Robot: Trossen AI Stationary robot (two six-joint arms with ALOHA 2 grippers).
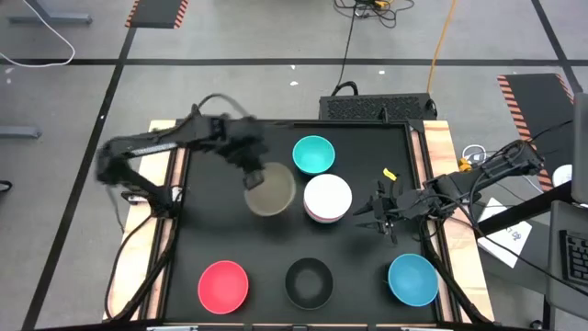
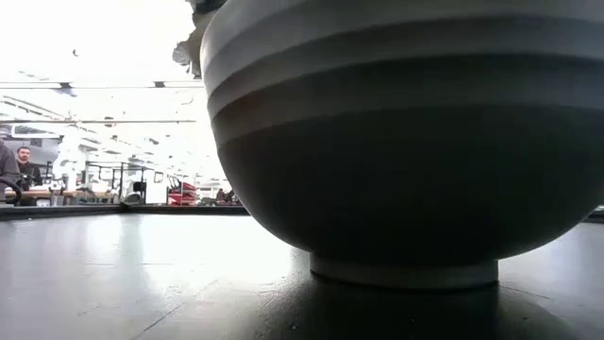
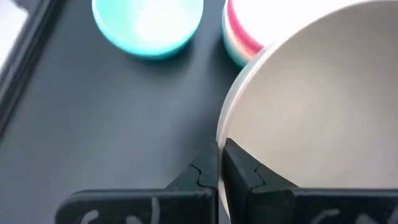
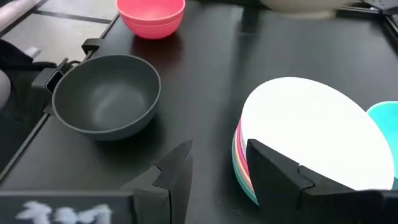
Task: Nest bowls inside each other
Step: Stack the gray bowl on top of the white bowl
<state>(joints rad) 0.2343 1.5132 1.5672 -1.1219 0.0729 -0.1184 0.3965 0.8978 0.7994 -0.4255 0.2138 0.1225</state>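
Olive-grey bowl (image 1: 269,190) is hanging by its rim, pinched between the closed fingers of the left gripper (image 3: 219,163), just beside the white-topped stack (image 1: 328,199) and the turquoise bowl (image 1: 313,154). Right gripper (image 4: 217,165) is waiting with fingers apart just beside that stack; pink-red (image 1: 223,284), black (image 1: 309,281) and blue (image 1: 412,279) bowls are sitting well apart along the near edge.

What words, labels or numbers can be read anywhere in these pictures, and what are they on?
None can be read.
Pale marks on the left gripper body: too blurred to read.
Pale marks on the right gripper body: too blurred to read.
Dark print on the white paper sheet beside the black table: too small to read.
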